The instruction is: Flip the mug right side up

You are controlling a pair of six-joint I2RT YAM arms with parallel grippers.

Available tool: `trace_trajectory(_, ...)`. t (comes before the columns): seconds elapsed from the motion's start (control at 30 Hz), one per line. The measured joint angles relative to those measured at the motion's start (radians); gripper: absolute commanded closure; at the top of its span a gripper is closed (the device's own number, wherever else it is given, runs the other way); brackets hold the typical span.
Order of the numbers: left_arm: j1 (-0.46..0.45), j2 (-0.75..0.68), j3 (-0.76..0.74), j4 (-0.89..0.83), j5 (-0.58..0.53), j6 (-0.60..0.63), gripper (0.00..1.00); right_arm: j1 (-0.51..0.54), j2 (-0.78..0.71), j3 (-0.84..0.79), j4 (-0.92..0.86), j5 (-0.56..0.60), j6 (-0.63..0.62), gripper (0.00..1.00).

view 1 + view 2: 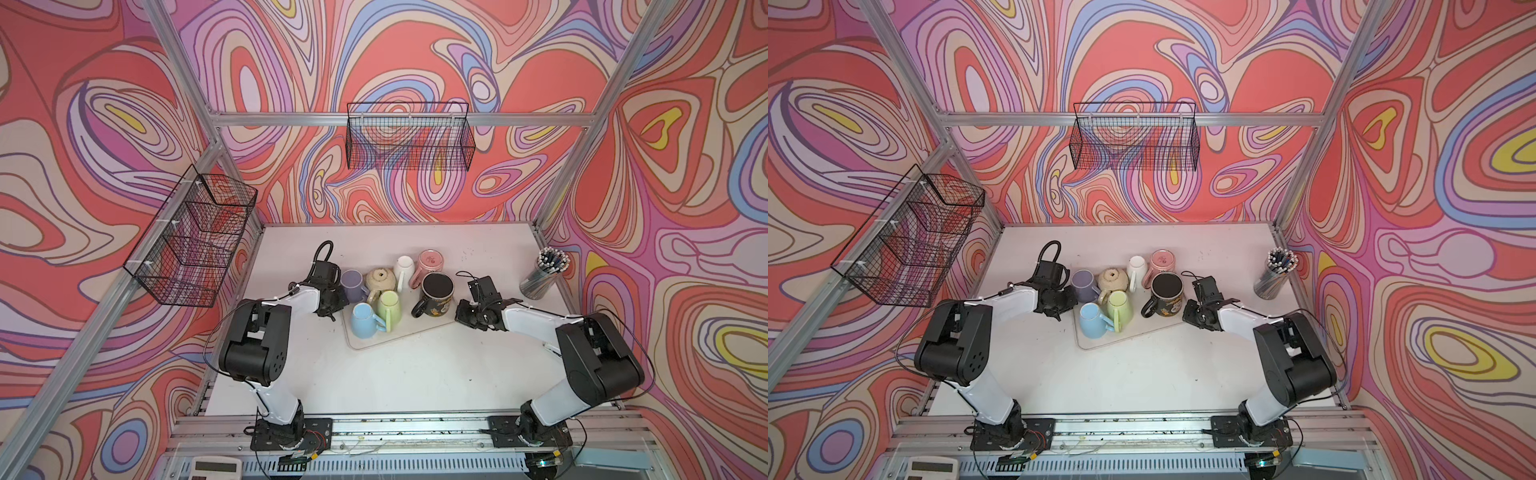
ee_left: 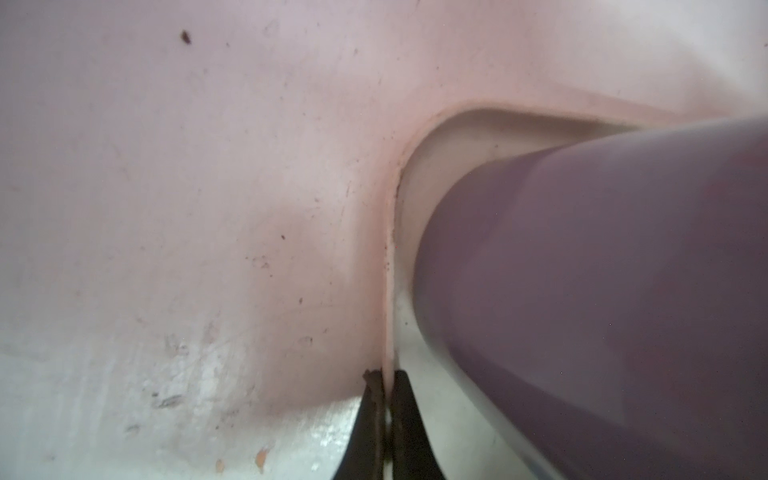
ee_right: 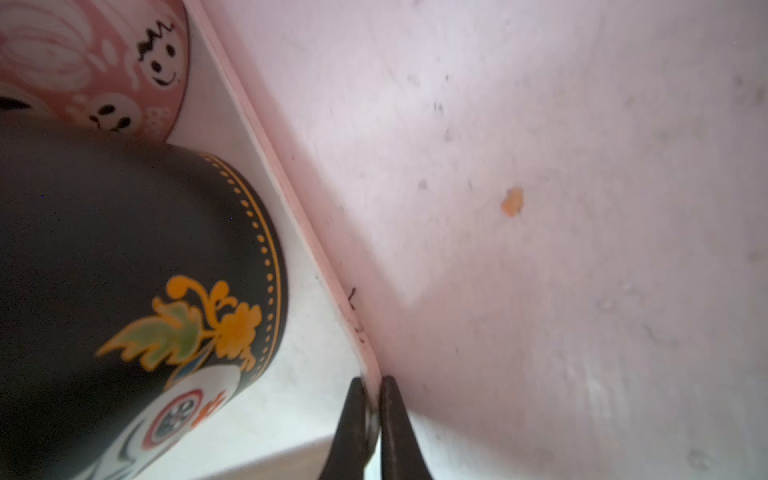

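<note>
Now | left fingers [image 2: 363,436], right fingers [image 3: 349,424]: clamping tray [image 2: 390,291] rim | black mug [image 3: 124,249] beside right

Swirling red, pink and lilac walls [image 1: 415,50] surround you, framed by metal beams [image 1: 291,119]. A black wire basket [image 1: 409,137] hangs on the back wall, a second basket [image 1: 191,241] on the left, above a white table [image 1: 415,374].

Mugs [image 1: 389,305] on tray [image 1: 399,330] on table [image 1: 374,382]
</note>
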Motion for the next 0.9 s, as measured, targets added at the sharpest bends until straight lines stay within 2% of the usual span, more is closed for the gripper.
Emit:
trace_trajectory(0.17, 0.000, -0.002, -0.022, 0.044, 0.014, 0.020, 1.00, 0.072, -0.106, -0.088, -0.033, 0.043, 0.068, 1.00)
trace_trajectory(0.4, -0.012, -0.004, -0.051, 0.119, 0.045, 0.029, 1.00, 0.141, -0.285, -0.227, -0.062, 0.033, 0.163, 1.00)
trace_trajectory(0.63, -0.037, 0.000, -0.055, 0.142, 0.045, 0.029, 1.00, 0.147, -0.330, -0.231, -0.138, 0.032, 0.176, 1.00)
trace_trajectory(0.7, -0.041, -0.002, -0.055, 0.138, 0.045, 0.033, 1.00, 0.150, -0.327, -0.213, -0.178, 0.035, 0.170, 0.90)
trace_trajectory(0.73, -0.045, -0.005, -0.053, 0.128, 0.045, 0.037, 0.97, 0.151, -0.326, -0.201, -0.206, 0.037, 0.161, 0.85)
trace_trajectory(0.9, -0.068, -0.038, -0.044, 0.031, 0.035, 0.039, 0.80, 0.180, -0.329, -0.127, -0.361, 0.032, 0.082, 0.74)
